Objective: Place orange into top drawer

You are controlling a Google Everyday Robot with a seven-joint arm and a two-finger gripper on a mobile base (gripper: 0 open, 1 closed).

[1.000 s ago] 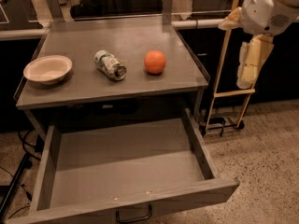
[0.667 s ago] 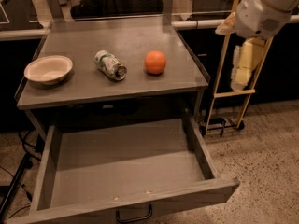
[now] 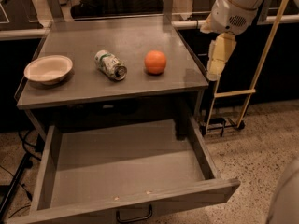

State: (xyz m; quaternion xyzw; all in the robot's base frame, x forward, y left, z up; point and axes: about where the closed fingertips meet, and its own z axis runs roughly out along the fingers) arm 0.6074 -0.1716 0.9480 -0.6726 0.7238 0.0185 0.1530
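The orange sits on the grey tabletop, right of centre and well back from the front edge. The top drawer is pulled out wide below the tabletop; its flat grey bottom holds nothing but a few crumbs, and its small black handle is at the front. My gripper hangs pointing down just off the table's right edge, to the right of the orange and a little above tabletop height. It holds nothing.
A crushed green-and-white can lies left of the orange. A white bowl stands at the tabletop's left side. A wooden-framed cart stands right of the table, behind my arm. Cables lie on the floor at left.
My arm and gripper have moved left, from beside the wooden frame to the table's right edge. The orange, can, bowl and drawer have not moved.
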